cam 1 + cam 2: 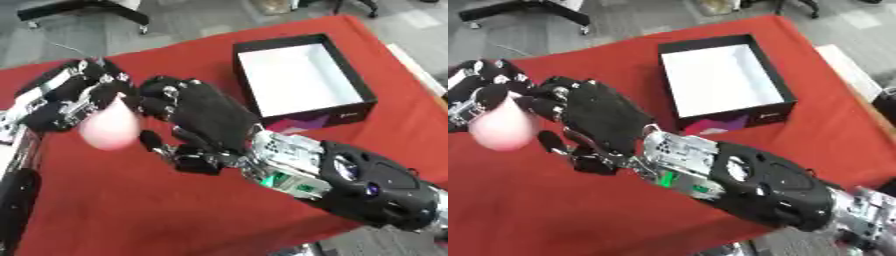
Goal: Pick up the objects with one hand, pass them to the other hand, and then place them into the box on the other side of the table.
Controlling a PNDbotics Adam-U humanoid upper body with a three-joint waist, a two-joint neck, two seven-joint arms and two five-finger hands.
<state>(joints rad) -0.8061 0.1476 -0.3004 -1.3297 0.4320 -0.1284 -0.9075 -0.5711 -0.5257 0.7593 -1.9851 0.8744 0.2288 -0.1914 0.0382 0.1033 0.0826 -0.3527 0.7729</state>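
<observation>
Hand-off at the frame's left — pink object [112, 127] between both hands.
Left hand [66, 97] curls round it; right hand [206, 112], fingers spread, touches its right side — box [350, 75] upper right.

The left arm comes in from the lower left and rises along the view's left side. Its left robot hand [74, 97] is raised, fingers curled round a pink, rounded object [110, 127], which it holds off the worktop. The right arm enters from the lower right corner, its bulky black forearm and silver wrist angled up toward the left. The right robot hand [206, 117] shows its black back to the camera, fingers bent at the tips and reaching against the pink object, thumb hanging below.
</observation>
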